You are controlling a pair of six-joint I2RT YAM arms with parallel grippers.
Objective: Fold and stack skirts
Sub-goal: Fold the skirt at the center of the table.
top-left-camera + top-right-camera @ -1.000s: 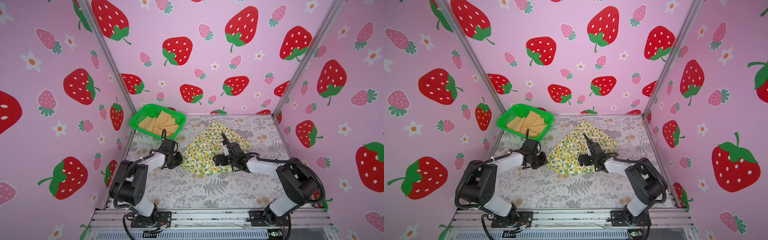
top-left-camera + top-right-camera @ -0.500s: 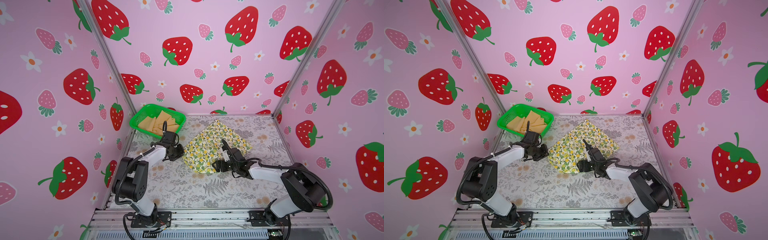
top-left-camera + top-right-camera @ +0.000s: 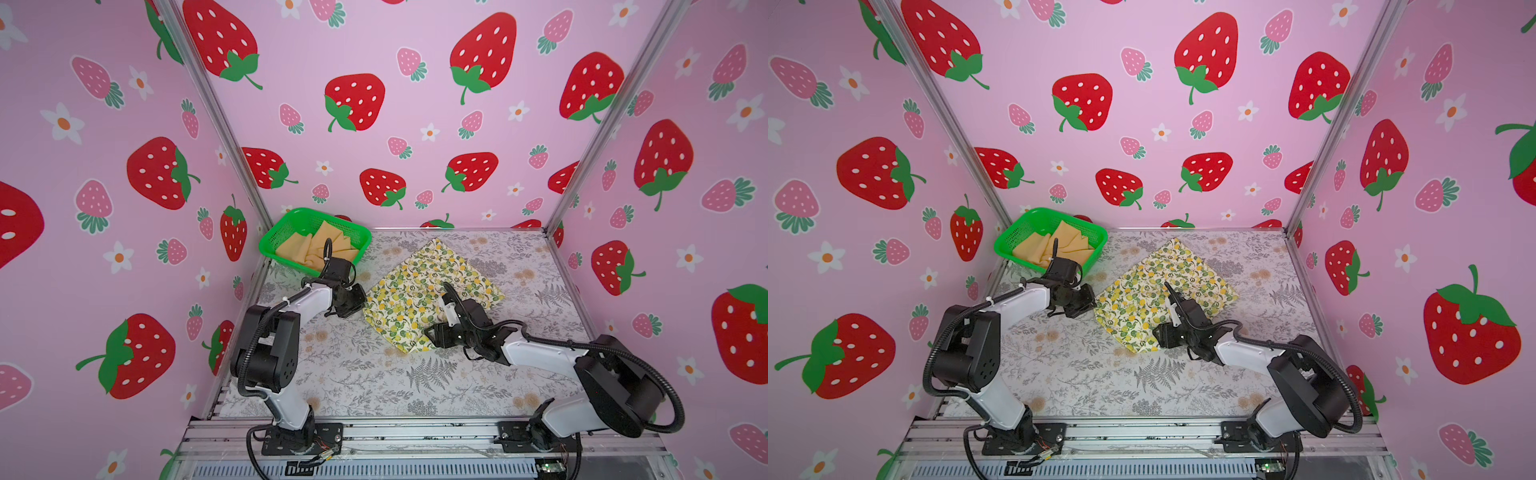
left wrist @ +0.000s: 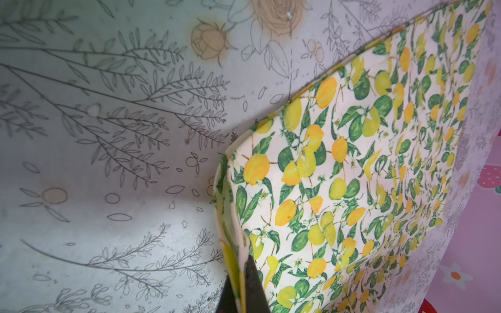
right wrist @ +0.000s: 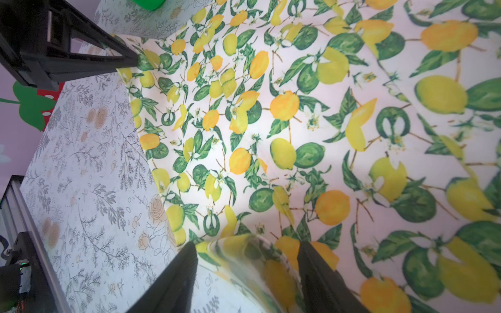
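place: lab robot cell | evidence: aluminium frame (image 3: 415, 432), strawberry-print walls (image 3: 291, 62)

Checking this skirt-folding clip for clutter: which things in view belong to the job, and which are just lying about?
Belongs to the job:
- lemon-print skirt, its corner pinched by the left hand, with the right hand open around a fold
- mustard-tan skirt, lying in the green mesh basket

Just lying about:
- green mesh basket itself
- floral table cover

Two skirts (image 3: 419, 282) (image 3: 299, 249), one basket (image 3: 272, 243)
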